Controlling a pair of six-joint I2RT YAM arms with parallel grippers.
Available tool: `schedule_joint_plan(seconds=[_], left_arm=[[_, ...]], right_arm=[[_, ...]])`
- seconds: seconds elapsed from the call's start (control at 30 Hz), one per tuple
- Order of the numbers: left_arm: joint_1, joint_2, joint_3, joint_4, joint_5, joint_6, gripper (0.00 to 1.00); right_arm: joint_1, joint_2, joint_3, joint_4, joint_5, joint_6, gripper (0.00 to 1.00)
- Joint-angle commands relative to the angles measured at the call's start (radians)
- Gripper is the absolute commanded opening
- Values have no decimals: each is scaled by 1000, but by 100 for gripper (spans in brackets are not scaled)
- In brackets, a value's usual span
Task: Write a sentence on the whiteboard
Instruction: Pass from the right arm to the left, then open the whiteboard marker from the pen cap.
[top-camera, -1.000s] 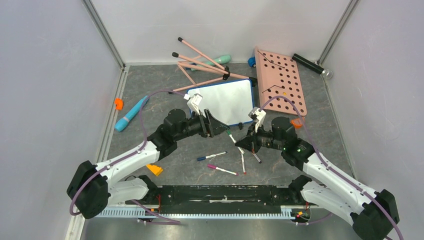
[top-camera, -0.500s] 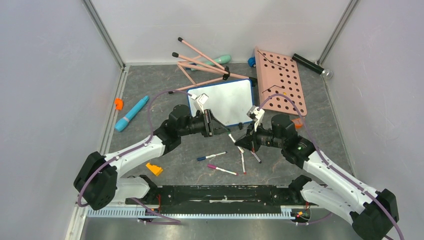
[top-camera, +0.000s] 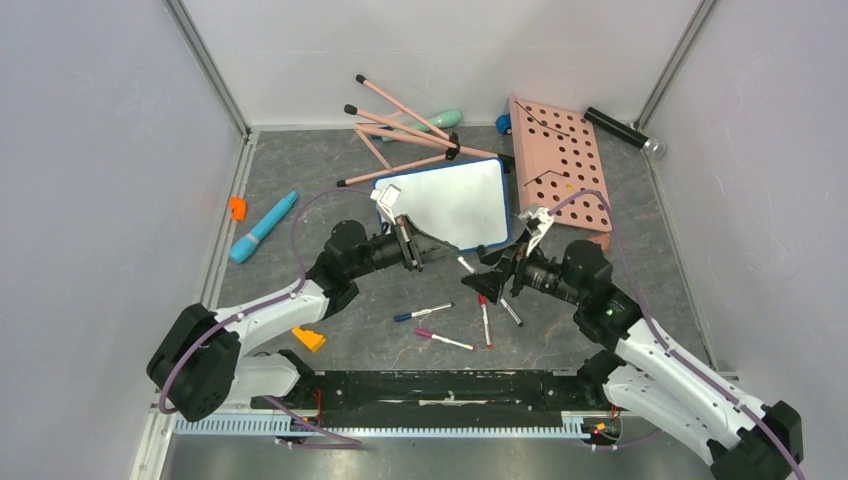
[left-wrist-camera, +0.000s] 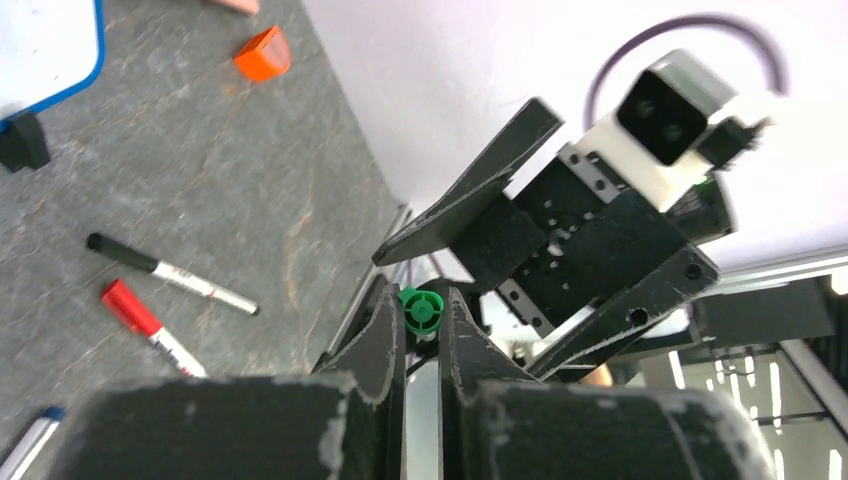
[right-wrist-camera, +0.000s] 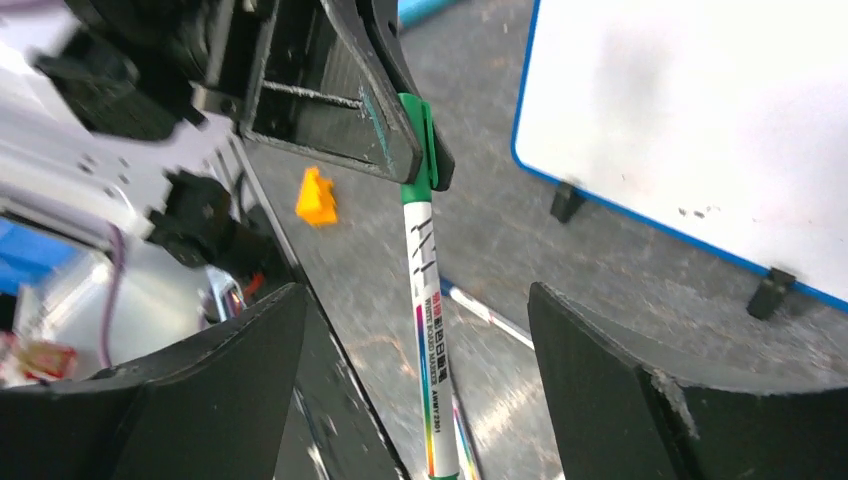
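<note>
The whiteboard (top-camera: 455, 200), white with a blue frame and small black feet, lies at the table's middle back. It also shows in the right wrist view (right-wrist-camera: 700, 130). Its face is bare apart from faint specks, and no sentence shows. A green-capped white marker (top-camera: 465, 265) hangs in the air between the two arms. My left gripper (top-camera: 452, 258) is shut on its green cap (left-wrist-camera: 421, 310). The marker's barrel (right-wrist-camera: 420, 260) runs between the spread fingers of my right gripper (right-wrist-camera: 415, 300), which stands open and touches nothing.
Loose markers lie below the grippers: red (top-camera: 484, 320), black (top-camera: 510, 312), blue (top-camera: 422, 312) and magenta (top-camera: 445, 340). A pink board with round holes (top-camera: 562, 160) sits right of the whiteboard, pink sticks (top-camera: 400, 130) behind it. A blue tool (top-camera: 262, 227) and an orange wedge (top-camera: 309, 339) lie left.
The left gripper has closed on the marker's green cap. The right gripper, shut on the marker before, has sprung open and risen a little.
</note>
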Motion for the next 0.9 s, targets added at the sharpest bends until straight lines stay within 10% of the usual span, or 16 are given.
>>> schedule_joint_plan(seconds=[0.0, 0.2, 0.87], left_arm=[[13, -16, -29, 347, -47, -193, 2], [16, -26, -23, 492, -89, -263, 2], [15, 25, 30, 411, -61, -211, 2]], right_arm=[[2, -71, -119, 401, 82, 383, 83], [2, -112, -283, 713, 226, 699, 81], [2, 38, -170, 827, 157, 749, 48]])
